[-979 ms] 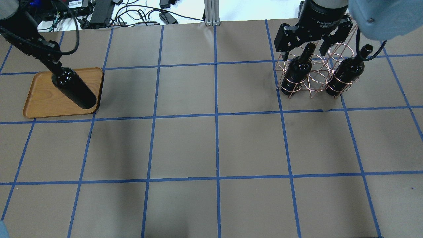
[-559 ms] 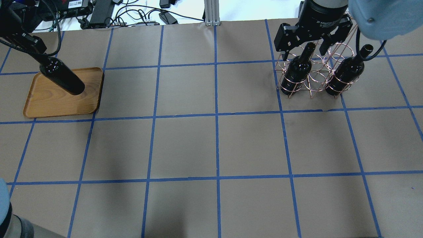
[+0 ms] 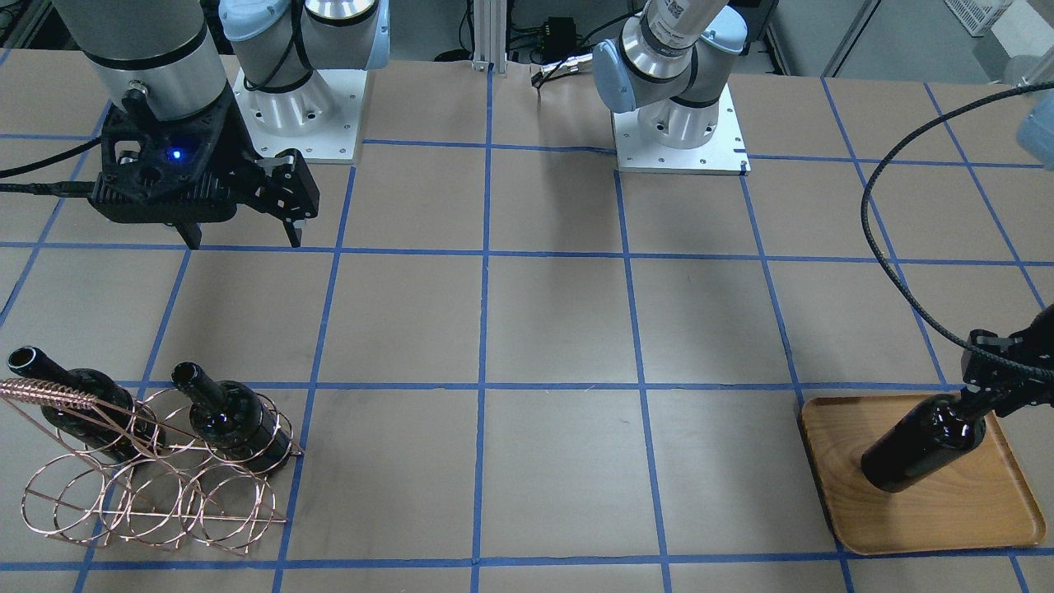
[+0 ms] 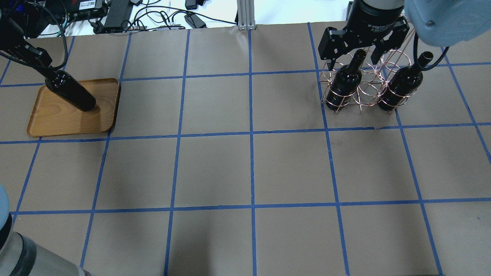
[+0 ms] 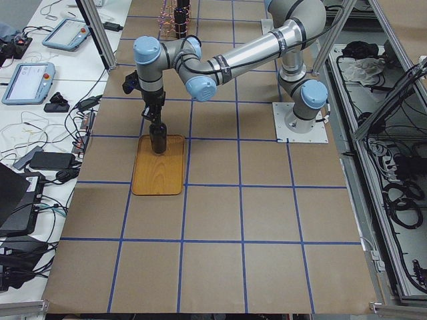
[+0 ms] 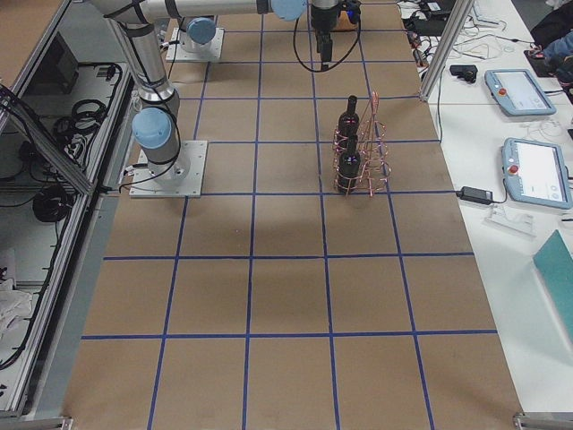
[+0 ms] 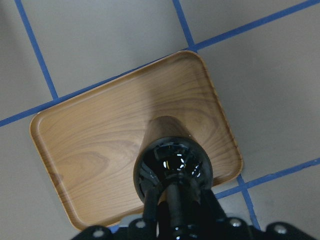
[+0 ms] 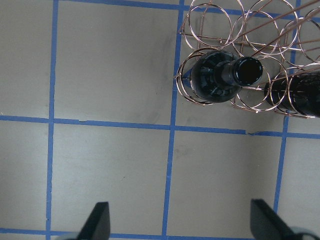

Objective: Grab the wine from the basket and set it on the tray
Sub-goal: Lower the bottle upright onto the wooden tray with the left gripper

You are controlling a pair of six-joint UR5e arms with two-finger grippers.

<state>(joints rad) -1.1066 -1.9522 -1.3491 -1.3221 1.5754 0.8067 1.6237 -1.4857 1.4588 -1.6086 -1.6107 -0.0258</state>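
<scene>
My left gripper is shut on the neck of a dark wine bottle and holds it nearly upright over the wooden tray. Its base is at or just above the tray surface. In the left wrist view the bottle shoulder sits over the tray. The copper wire basket stands at the far right with two more bottles in it. My right gripper is open and empty, high above the basket's near side.
Brown paper with a blue tape grid covers the table. Cables and power bricks lie beyond the far edge beside an aluminium post. The two arm bases stand at the robot's side.
My left gripper has carried the bottle left and down over the tray and brought it more upright. The right arm and the basket have not moved.
</scene>
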